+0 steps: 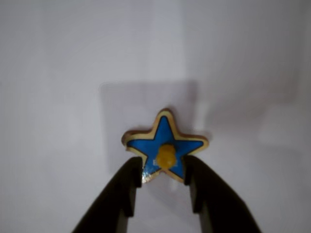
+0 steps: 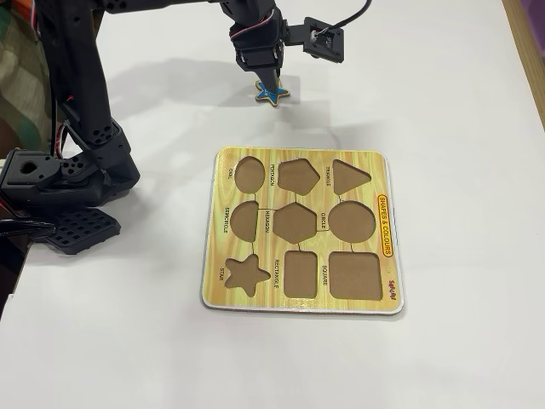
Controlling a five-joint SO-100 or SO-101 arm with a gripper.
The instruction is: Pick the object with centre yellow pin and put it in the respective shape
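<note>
While the black fingers (image 1: pixel 164 172) stand open by its yellow knob, the glossy blue star (image 1: pixel 164 145) sits on the white table (image 2: pixel 460 102), well apart from the wood-grain board's (image 2: pixel 387 294) brown star cutout (image 2: pixel 247 273).

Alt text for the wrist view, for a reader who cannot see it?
A blue star with a yellow rim and a yellow centre knob sits between the two dark fingers of the pincer, which reach up from the bottom edge and stand open by the knob. Behind it lies a plain white table, slightly out of focus.
</note>
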